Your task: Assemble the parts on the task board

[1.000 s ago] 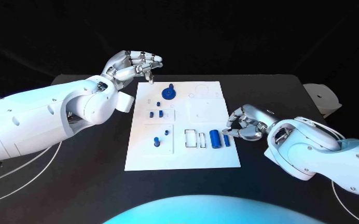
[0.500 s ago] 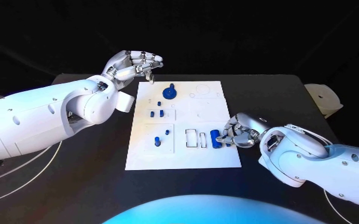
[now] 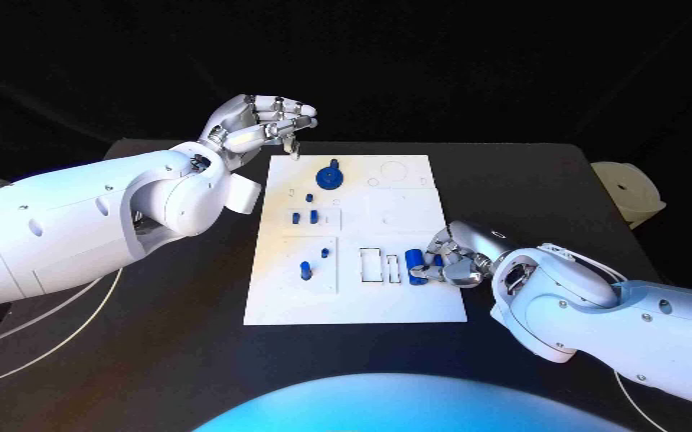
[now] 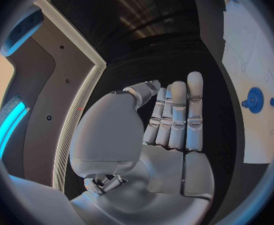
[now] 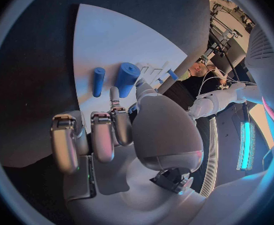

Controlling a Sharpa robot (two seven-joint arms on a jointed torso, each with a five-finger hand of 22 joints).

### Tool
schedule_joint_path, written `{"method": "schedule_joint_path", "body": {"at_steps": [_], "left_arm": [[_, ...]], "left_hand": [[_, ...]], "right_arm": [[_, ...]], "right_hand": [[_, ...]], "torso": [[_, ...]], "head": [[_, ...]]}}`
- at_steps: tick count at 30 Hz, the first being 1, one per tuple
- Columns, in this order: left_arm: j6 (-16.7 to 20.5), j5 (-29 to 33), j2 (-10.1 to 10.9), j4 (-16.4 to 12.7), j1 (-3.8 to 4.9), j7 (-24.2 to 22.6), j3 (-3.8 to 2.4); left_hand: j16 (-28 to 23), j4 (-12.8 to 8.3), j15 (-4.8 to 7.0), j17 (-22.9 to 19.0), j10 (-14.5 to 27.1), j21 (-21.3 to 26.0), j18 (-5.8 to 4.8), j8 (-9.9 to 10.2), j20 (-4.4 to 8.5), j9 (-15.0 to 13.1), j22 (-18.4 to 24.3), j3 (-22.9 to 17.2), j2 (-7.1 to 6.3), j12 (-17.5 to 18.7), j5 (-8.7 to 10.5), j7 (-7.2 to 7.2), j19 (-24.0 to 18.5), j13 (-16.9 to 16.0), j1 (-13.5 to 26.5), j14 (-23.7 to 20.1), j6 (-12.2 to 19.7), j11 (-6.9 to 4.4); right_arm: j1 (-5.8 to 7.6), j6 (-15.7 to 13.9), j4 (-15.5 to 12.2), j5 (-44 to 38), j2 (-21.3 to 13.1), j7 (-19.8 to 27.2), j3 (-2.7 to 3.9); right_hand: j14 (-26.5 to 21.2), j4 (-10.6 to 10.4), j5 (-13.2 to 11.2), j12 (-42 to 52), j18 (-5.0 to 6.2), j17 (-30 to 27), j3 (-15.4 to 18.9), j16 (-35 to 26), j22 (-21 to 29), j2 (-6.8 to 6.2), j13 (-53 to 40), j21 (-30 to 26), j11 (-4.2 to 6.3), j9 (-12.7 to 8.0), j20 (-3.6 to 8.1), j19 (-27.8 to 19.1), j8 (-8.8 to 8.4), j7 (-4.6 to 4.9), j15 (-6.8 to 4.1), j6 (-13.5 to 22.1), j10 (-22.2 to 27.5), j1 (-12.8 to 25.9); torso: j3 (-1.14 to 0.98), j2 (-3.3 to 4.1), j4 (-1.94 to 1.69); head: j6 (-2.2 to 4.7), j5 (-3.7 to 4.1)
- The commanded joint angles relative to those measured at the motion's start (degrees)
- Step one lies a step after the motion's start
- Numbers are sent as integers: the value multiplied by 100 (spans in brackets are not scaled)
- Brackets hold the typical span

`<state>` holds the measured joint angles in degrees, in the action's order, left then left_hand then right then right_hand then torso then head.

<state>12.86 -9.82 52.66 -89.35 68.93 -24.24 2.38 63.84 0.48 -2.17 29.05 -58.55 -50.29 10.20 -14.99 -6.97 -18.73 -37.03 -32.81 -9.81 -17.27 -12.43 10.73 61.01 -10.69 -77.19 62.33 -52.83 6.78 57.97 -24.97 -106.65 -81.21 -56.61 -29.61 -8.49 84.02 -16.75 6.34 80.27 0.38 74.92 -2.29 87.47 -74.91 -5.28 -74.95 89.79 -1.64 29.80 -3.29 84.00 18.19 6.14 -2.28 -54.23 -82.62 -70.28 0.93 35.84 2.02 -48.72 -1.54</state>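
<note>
Now: right hand (image 3: 457,260) reaching for blue cylinders (image 5: 128,76) at the task board (image 3: 408,307) right edge.
Fingers curled, holding nothing; left hand (image 3: 268,124) likewise empty. Approach the thicker cylinder squarely before pinching.

Left hand (image 3: 264,125) was raised, its fingers (image 4: 177,116) straight and together, empty; right hand (image 3: 459,256) hung low, fingers (image 5: 102,135) curled inward.

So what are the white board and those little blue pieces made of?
The board looks like matte white plastic or painted sheet: flat, even, no glare, with shallow cut-out recesses. The blue pieces look like moulded or printed plastic with a dull finish; the gear has crisp teeth, the cylinder a smooth, soft-sheen side. I can't tell for certain from the look alone.
</note>
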Motion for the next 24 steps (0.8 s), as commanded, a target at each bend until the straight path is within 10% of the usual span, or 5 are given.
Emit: {"method": "schedule_joint_path", "body": {"at_steps": [1, 17, 24], "left_arm": [[-94, 30, -10, -23, 1, -115, -3], [-89, 30, 1, -37, 2, -118, -3], [-72, 30, -6, -34, 2, -113, -3]], "left_hand": [[21, 29, -12, -7, 33, 20, 40, -12, -28, 9, 9, 9, 25, -36, -22, -3, -16, 8, 54, -32, 40, 7], [23, 32, -12, -8, 30, 24, 40, -14, -29, 10, 12, 10, 26, -41, -22, -3, -14, 7, 57, -32, 41, 7], [31, 56, -15, -12, 29, 36, 39, -20, -32, 11, 21, 17, 32, -56, -18, -2, -9, 8, 81, -32, 42, 8]], "right_arm": [[-37, 42, 72, -205, 64, -97, -1], [-182, 229, 428, -439, 346, -162, -8], [-195, -269, 374, -224, 347, -111, -9]], "right_hand": [[492, 8, 38, 7, -38, 972, 42, 26, -1509, -17, -453, 21, 8, 8, -22, 600, 35, -5, -15, 16, -33, 37], [494, 15, 192, 6, -38, 986, 131, 33, -1509, 55, -484, 21, 13, 21, -17, 600, 55, -12, -21, 9, -40, -82], [503, 18, 477, 113, -38, 1034, 164, 56, -1509, 235, -629, 21, 53, 44, 5, 600, 128, -59, -51, -121, -139, -303]], "torso": [[2, -1, -7], [-6, 0, 6], [-7, -4, 4]], "head": [[4, -5], [2, -49], [15, -49]]}}
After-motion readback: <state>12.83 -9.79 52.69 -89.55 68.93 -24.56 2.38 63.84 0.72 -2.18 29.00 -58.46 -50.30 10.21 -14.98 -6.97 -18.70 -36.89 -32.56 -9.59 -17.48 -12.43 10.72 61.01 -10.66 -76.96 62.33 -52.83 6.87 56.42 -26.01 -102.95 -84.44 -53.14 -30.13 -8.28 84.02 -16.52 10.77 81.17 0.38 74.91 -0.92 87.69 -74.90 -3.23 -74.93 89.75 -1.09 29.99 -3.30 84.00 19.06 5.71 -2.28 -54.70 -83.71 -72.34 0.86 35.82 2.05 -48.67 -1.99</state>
